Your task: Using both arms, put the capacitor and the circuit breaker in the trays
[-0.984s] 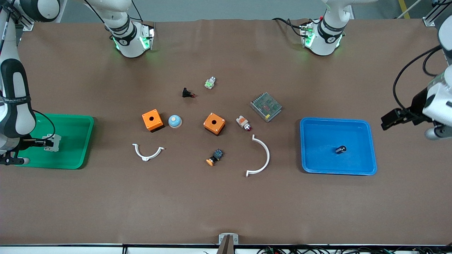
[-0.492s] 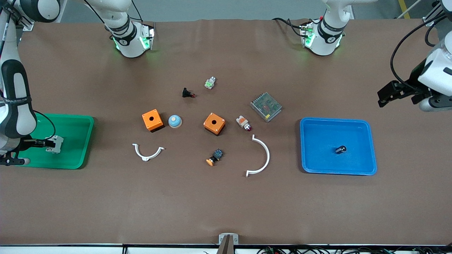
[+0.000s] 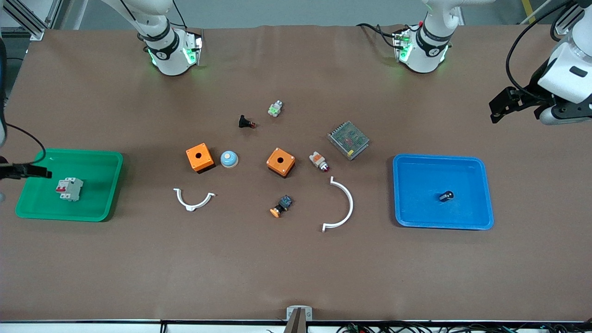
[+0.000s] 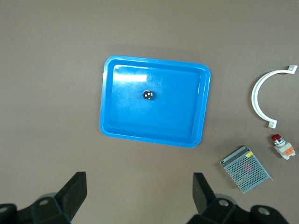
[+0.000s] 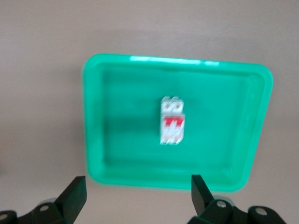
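Observation:
The circuit breaker (image 3: 69,188), a white-grey block with red levers, lies loose in the green tray (image 3: 99,162) at the right arm's end; the right wrist view shows it too (image 5: 172,127). My right gripper (image 3: 27,171) is open and empty, raised over that tray's outer edge (image 5: 138,184). The capacitor (image 3: 446,196), a tiny black cylinder, lies in the blue tray (image 3: 416,166); the left wrist view shows it from high above (image 4: 148,95). My left gripper (image 3: 500,105) is open and empty, high over bare table beside the blue tray (image 4: 140,182).
Mid-table lie two orange boxes (image 3: 200,157) (image 3: 280,162), a blue dome (image 3: 229,159), two white arcs (image 3: 193,200) (image 3: 341,206), a mesh-topped metal box (image 3: 348,139), a white and orange part (image 3: 319,161), a black part (image 3: 246,122), an orange-capped push button (image 3: 281,206) and a green-white part (image 3: 275,108).
My right gripper let go of the circuit breaker in the green tray and rose off it. My left gripper rose and drew back toward the bases.

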`<action>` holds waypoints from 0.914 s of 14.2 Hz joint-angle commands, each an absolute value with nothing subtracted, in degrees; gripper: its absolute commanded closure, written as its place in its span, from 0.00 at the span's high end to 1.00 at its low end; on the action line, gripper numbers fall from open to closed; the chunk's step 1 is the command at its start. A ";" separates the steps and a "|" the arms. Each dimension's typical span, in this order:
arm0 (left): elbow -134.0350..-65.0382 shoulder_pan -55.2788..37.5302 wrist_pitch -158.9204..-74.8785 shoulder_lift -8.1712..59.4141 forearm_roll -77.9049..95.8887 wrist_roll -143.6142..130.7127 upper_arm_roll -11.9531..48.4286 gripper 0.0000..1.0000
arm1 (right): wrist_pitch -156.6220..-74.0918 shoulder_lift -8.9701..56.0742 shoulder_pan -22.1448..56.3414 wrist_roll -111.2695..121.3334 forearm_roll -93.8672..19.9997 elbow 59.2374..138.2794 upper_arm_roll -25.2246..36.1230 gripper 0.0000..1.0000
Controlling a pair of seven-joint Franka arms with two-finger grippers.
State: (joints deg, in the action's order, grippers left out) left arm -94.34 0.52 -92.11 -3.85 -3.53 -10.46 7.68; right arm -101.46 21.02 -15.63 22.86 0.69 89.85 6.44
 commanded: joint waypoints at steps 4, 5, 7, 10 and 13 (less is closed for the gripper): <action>-95.27 0.53 -92.02 -4.57 -1.59 -9.40 7.12 1.00 | -94.13 7.66 -7.14 12.41 1.67 96.23 6.06 0.99; -95.27 0.53 -92.02 -4.57 -1.15 -9.40 7.12 1.00 | -94.22 5.99 -5.12 9.78 1.23 97.63 5.98 0.99; -95.27 0.53 -92.02 -4.57 -0.97 -9.40 7.12 1.00 | -94.13 1.96 1.11 0.93 1.14 100.71 5.98 0.99; -95.27 0.53 -92.02 -4.40 -0.97 -10.45 7.12 1.00 | -92.38 -0.88 4.75 -3.60 1.14 100.21 5.98 1.00; -95.19 0.53 -92.20 -4.39 0.78 -10.63 7.03 1.00 | -92.55 -0.44 3.96 -3.16 1.06 97.47 6.33 1.00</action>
State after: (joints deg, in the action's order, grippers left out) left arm -94.80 0.54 -92.11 -3.81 -1.41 -10.51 7.41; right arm -92.59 -0.01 4.99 -3.20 0.67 98.06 5.88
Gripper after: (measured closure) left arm 0.000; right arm 0.000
